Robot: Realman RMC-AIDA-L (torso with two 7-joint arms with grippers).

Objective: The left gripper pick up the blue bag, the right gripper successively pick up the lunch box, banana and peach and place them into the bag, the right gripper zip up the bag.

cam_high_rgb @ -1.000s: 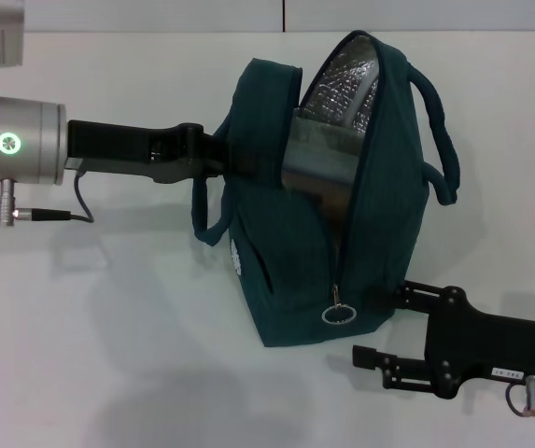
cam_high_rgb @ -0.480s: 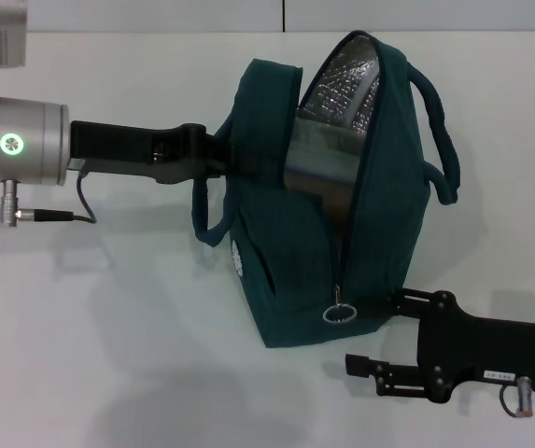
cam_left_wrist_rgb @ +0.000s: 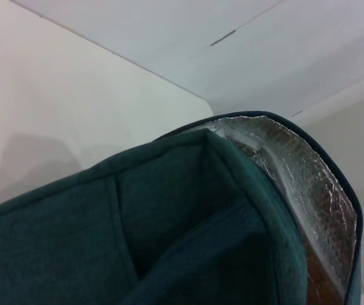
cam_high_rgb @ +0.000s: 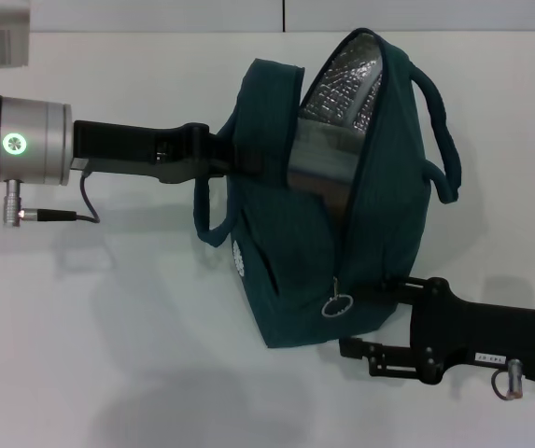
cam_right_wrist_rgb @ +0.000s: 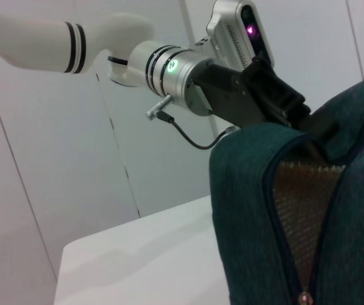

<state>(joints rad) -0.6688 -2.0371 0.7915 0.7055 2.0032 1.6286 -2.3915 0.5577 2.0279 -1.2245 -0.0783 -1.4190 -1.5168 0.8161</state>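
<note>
Right end effector (cam_high_rgb: 365, 322), fingers spread, had crept toward the ring pull (cam_high_rgb: 337, 305) just beside it; left end effector (cam_high_rgb: 213, 155) clutched the blue bag (cam_high_rgb: 323, 215), so a miss looked likely.

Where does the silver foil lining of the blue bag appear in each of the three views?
Head view: silver foil lining in the open mouth of the blue bag, upper centre.
Left wrist view: lining along the right edge.
Right wrist view: lining, lower right.
Shared landmark: the bag's open zipper edge.
</note>
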